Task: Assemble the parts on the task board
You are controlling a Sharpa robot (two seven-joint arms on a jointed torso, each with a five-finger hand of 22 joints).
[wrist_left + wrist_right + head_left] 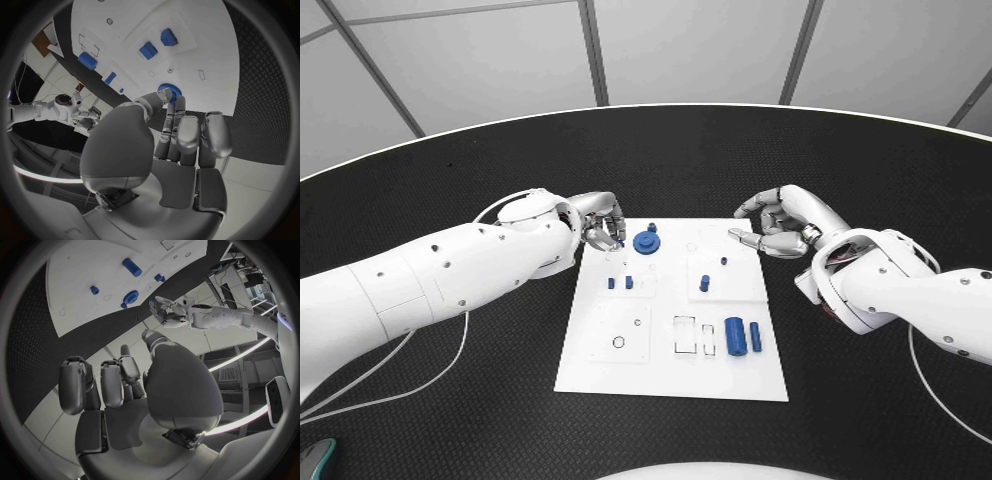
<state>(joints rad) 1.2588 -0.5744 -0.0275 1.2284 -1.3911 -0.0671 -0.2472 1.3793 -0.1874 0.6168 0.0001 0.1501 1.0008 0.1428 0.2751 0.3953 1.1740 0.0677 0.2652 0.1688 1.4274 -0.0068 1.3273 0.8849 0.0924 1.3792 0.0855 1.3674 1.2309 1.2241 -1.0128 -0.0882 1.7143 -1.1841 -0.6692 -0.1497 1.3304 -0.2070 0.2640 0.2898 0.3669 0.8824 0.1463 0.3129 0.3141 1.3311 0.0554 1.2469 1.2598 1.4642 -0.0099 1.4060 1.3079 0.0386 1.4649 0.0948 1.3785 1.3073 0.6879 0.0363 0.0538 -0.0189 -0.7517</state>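
While the two blue cylinders (744,335) lie loose on the near part of the task board (733,385), beside two empty rectangular outlines (685,335), assembly looks barely begun. Mid-board, three small blue pegs (620,283) and one taller peg (705,283) appear seated. Farthest, one blue gear (646,241) sits just beside the left hand (599,220), whose curled fingers (177,107) pinch a small blue part; the right hand (783,222) hovers, fingers curled, holding nothing.

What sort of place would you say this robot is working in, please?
Probably a robotics test lab: a round black table holds a white task board with small blue parts, flanked by grey panelled walls.
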